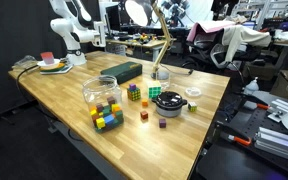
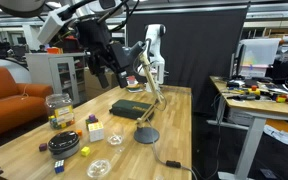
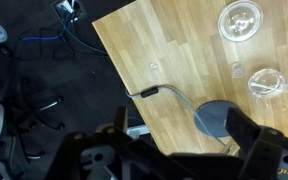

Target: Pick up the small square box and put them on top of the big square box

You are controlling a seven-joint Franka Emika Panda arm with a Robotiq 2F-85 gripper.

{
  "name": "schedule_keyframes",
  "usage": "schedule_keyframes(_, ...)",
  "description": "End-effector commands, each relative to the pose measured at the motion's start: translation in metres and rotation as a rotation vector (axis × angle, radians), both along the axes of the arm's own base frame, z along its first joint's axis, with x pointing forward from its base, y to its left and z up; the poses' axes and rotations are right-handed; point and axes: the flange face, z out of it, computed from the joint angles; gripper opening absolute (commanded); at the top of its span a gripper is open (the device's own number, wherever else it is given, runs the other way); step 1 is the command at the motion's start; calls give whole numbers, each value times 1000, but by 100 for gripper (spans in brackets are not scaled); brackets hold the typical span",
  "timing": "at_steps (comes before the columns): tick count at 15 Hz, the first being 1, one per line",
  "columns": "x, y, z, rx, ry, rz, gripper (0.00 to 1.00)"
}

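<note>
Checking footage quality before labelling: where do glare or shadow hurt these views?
In an exterior view the lamp head blows out white, yet the big square box reads clearly; in the wrist view the gripper is a dark silhouette over an evenly lit table.

Gripper [image 3: 170, 156] blurred, cut by wrist view's bottom edge; jaws well apart.

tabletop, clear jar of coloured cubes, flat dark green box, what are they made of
The light brown tabletop looks like smooth wood: plank strips and grain show. The clear jar of coloured cubes is glass or clear plastic: cubes show through. The flat dark green box looks matte, perhaps cardboard or plastic; too small to tell.
</note>
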Motion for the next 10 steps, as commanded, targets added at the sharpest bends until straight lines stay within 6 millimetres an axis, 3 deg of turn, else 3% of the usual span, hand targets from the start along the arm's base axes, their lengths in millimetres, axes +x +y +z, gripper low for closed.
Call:
schedule_keyframes(1, 0, 0, 1, 0, 1, 0, 100)
schedule_keyframes(5, 0, 13, 0, -16, -14, 47, 100)
schedule_keyframes(10, -11, 70, -17, 3, -6, 259, 100)
